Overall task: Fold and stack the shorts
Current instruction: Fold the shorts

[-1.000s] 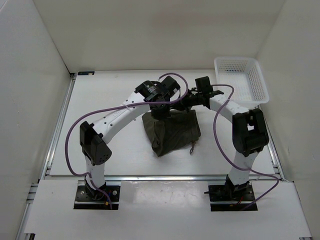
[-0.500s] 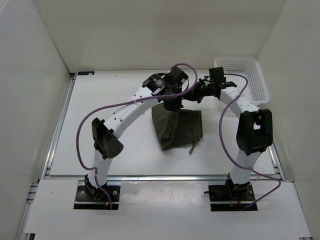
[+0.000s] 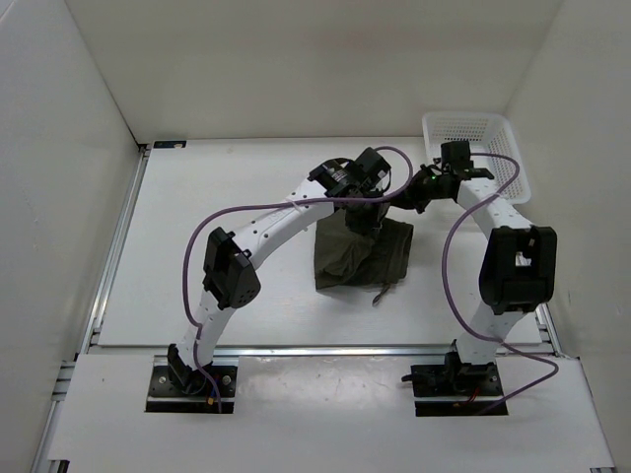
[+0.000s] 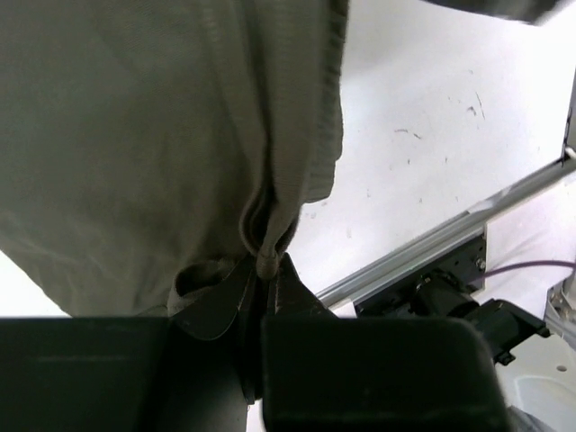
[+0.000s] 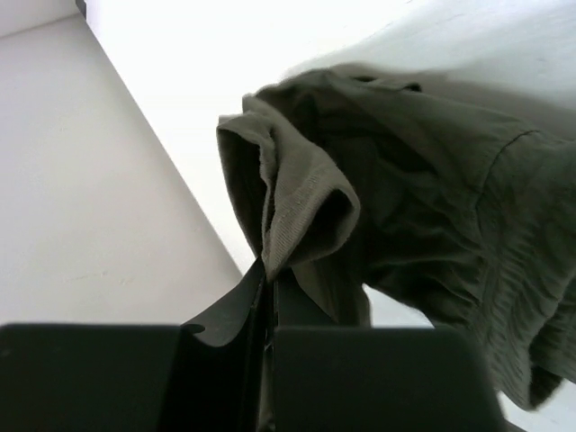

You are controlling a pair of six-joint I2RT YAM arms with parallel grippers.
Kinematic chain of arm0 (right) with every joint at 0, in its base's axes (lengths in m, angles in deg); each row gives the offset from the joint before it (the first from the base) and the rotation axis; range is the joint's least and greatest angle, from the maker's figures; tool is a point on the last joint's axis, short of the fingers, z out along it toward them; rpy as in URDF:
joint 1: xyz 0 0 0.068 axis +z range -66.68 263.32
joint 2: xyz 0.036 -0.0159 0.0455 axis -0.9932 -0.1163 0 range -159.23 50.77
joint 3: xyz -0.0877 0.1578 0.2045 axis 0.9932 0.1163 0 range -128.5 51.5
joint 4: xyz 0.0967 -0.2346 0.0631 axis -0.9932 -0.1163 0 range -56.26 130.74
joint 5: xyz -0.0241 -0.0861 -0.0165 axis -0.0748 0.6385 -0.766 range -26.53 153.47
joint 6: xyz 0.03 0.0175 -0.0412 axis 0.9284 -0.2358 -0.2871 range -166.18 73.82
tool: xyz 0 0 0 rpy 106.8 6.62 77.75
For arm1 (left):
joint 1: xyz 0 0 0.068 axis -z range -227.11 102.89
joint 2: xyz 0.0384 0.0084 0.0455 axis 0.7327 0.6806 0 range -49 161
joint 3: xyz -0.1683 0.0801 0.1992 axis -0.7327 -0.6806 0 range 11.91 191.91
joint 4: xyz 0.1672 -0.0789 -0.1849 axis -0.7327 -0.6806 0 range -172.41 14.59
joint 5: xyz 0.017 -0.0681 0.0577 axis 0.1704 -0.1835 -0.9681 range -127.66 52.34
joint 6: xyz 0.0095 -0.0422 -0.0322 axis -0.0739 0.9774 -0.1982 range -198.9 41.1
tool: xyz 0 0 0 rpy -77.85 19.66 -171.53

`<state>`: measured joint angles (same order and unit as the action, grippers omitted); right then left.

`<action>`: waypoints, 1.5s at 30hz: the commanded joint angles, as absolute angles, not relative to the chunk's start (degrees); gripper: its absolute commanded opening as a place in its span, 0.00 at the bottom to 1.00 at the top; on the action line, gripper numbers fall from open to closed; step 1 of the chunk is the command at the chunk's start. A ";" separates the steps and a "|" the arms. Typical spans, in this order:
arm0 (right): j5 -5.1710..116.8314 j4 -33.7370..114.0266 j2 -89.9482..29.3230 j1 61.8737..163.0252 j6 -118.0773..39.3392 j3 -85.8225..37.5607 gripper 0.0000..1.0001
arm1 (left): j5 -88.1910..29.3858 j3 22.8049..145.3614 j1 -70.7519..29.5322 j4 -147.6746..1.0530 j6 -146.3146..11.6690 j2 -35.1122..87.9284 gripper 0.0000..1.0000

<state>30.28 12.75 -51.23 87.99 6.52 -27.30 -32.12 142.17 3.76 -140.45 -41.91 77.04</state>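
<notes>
Wrist views show left fingers (image 4: 216, 304) and right fingers (image 5: 223, 315) each pinching a fold of the shorts (image 4: 135, 135).

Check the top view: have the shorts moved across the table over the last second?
Yes. The shorts have shifted to the right in the top view, ending closer to the white basket at the far right corner.

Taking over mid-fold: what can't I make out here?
- Top view: the left gripper and right gripper cover the far edge of the shorts; the drawstring is too thin to trace.
- Left wrist view: shorts run off the top and left edges.
- Right wrist view: shorts cut off at right; basket out of frame.
</notes>
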 commanded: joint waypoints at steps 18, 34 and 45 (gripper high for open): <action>49.48 4.80 -32.21 85.34 -7.95 -19.61 0.00 | -20.17 144.01 6.76 -138.26 -49.20 77.47 0.10; 65.48 5.93 -34.30 83.15 -9.62 -13.71 0.00 | -19.38 149.90 7.82 -135.27 -46.56 87.40 0.10; 64.01 7.17 -33.45 83.15 -10.15 -11.16 0.72 | -17.70 148.06 7.82 -136.75 -47.70 81.63 0.85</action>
<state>64.18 5.26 -37.02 83.44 -9.08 -10.89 -18.53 147.77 7.50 -135.66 -46.81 89.70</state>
